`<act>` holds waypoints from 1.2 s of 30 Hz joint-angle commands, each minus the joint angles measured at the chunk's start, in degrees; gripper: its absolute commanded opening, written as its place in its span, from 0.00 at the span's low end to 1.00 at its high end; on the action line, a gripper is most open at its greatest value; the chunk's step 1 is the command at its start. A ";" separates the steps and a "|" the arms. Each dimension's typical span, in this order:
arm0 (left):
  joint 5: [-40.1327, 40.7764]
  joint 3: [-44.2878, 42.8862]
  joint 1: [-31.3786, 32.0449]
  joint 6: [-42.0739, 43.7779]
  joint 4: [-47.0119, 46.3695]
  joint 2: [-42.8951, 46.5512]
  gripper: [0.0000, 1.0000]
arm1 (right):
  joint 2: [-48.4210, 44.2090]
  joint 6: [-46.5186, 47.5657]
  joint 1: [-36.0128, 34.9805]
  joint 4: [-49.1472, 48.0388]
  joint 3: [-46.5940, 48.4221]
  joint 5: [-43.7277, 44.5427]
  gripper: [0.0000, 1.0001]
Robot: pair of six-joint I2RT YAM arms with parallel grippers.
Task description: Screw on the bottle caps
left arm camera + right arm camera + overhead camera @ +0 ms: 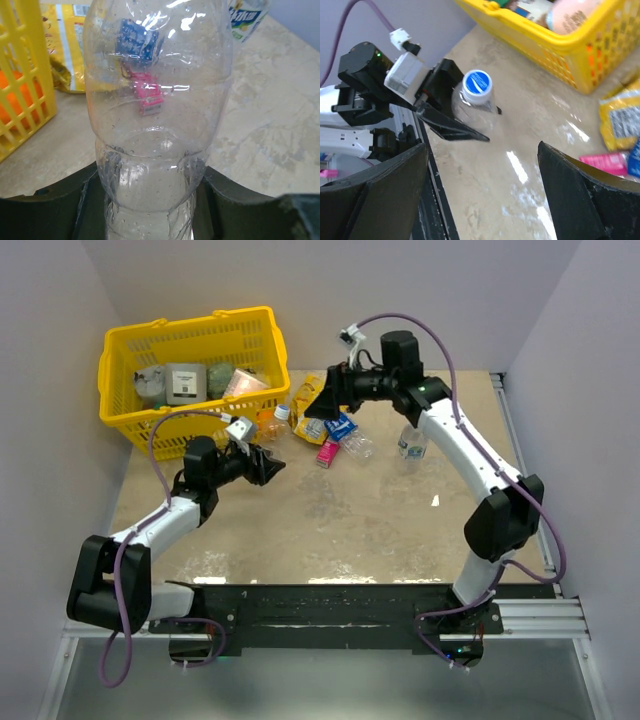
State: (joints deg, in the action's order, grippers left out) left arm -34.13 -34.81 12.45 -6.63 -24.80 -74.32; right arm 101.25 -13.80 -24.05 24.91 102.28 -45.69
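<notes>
Clamping a clear bottle (157,125) around its lower body, the left gripper (150,212) has one finger pressed on each side. A blue cap (477,83) sits on the bottle's neck; how tight it is cannot be told. The left arm reaches low and forward over the table (350,510), just in front of the yellow basket (160,326). The right gripper (480,200) hangs empty with its jaws wide apart, its arm bent at the elbow and stretched far back and leftward above the snack packets (312,400). Two more bottles (357,445) rest nearby.
</notes>
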 commanded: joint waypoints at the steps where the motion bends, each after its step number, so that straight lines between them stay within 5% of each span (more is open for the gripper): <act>1: -7.26 -2.10 0.47 -5.58 -6.23 1.37 0.00 | 1.93 -2.28 -5.38 -10.31 2.48 1.39 0.94; 11: -11.48 -1.93 1.44 -9.36 -9.04 2.87 0.00 | 5.45 -2.19 -10.13 -11.54 5.04 4.47 0.88; 14: -12.01 -1.84 1.44 -9.63 -8.95 3.40 0.00 | 5.97 -2.02 -10.31 -12.34 5.03 4.30 0.74; 18: -12.63 -1.67 1.44 -9.98 -8.87 3.66 0.00 | 6.24 -0.61 -10.57 -12.86 4.95 3.24 0.33; 19: -12.54 -1.75 1.44 -9.80 -8.87 3.66 0.11 | 6.15 -0.09 -10.75 -12.86 4.77 2.98 0.27; 21: -9.40 -1.93 1.44 -9.02 -6.07 3.92 0.52 | 5.36 2.89 -10.84 -12.60 4.60 3.85 0.18; 22: -8.16 -2.54 1.44 -7.10 -4.31 4.10 0.99 | 5.19 3.95 -11.01 -12.34 4.68 4.38 0.17; 26: -0.51 -5.79 0.65 0.91 14.28 6.03 1.00 | 5.01 13.52 -10.93 -6.98 6.62 8.68 0.09; 36: 5.02 -7.46 -18.58 5.49 29.28 23.95 1.00 | -0.27 19.69 -14.17 -20.75 -8.23 10.53 0.07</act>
State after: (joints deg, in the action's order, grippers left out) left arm -33.23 -38.59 -0.78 -4.69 -2.07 -55.79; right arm 103.48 2.13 -36.18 12.53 96.82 -36.29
